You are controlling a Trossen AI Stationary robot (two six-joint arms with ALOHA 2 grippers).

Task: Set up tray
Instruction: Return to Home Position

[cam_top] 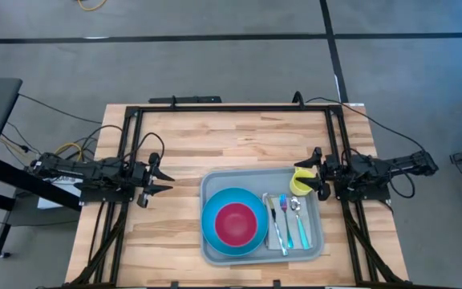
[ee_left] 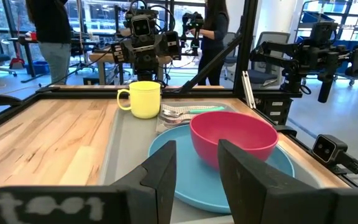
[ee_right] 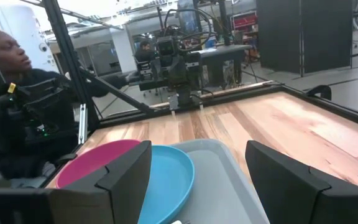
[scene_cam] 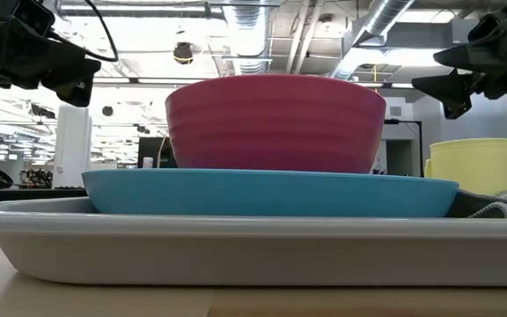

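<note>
The tray (cam_top: 251, 178) is lying flat on the table (cam_top: 215, 136), right of centre and towards the near edge, much closer to the right arm than to the left. It is carrying a blue plate (cam_top: 215, 233) with a red bowl (cam_top: 237, 223) sitting in it, a yellow mug (cam_top: 299, 183) standing upright in its far right corner, and cutlery (cam_top: 293, 218) lying side by side on a grey napkin (cam_top: 290, 239) along its right side.

The left claw (cam_top: 165, 180) is hanging over bare wood just left of the tray, fingers slightly parted and pinching nothing. The right claw (cam_top: 319, 172) is hovering at the tray's far right corner, raised above the mug in the low view, fingers spread wide and empty.

Judging by this layout, the setting itself is looking complete, and both arms are already still in their rest pose. The next move is calling for little: keeping each claw where it is. The right arm is staying put too, though the mug is sitting so close beneath it.
</note>
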